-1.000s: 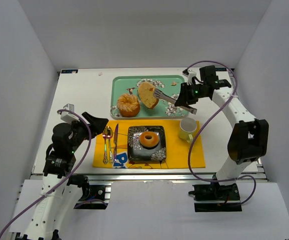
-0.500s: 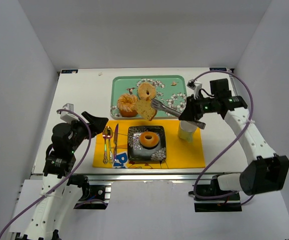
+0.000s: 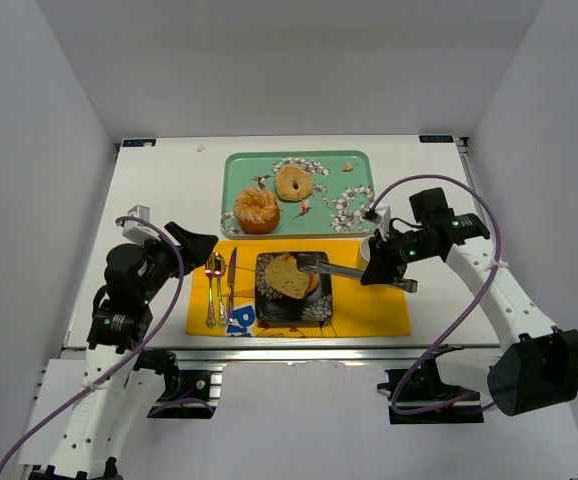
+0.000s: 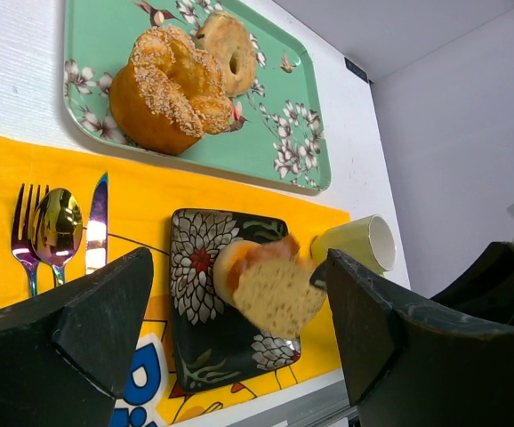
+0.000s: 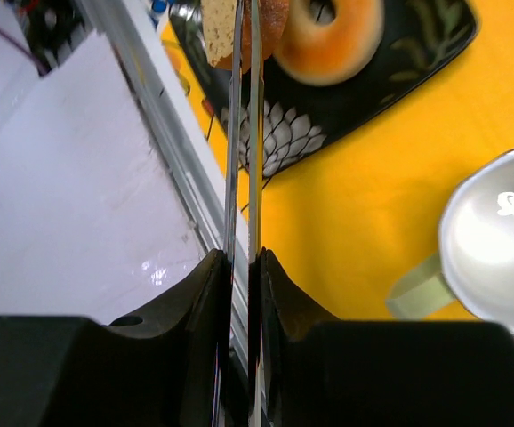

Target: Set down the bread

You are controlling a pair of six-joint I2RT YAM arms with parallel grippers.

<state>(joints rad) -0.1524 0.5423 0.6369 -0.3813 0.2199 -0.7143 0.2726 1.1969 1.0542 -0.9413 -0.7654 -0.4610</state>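
My right gripper [image 3: 382, 266] is shut on a pair of metal tongs [image 3: 341, 270], seen in the wrist view as two thin blades [image 5: 243, 133] between its fingers [image 5: 279, 285]. The tongs pinch the tan wedge slice of bread [image 3: 286, 277] over the black flowered plate [image 3: 291, 308]. The slice [image 4: 279, 295] hangs tilted right above the glossy orange ring [image 5: 333, 27], covering most of it from above. I cannot tell whether the slice touches it. My left gripper [image 3: 197, 244] is open and empty at the left edge of the yellow mat [image 3: 369, 315].
A green flowered tray [image 3: 239, 168] behind the mat holds a ridged golden bun [image 3: 257, 210] and a pale bagel [image 3: 294, 183]. Fork, spoon and knife [image 3: 219, 285] lie left of the plate. A pale green cup [image 5: 497, 240] stands right of the plate, under my right wrist.
My right arm has carried the slice in the tongs from the tray to over the black plate. The left arm has not moved.
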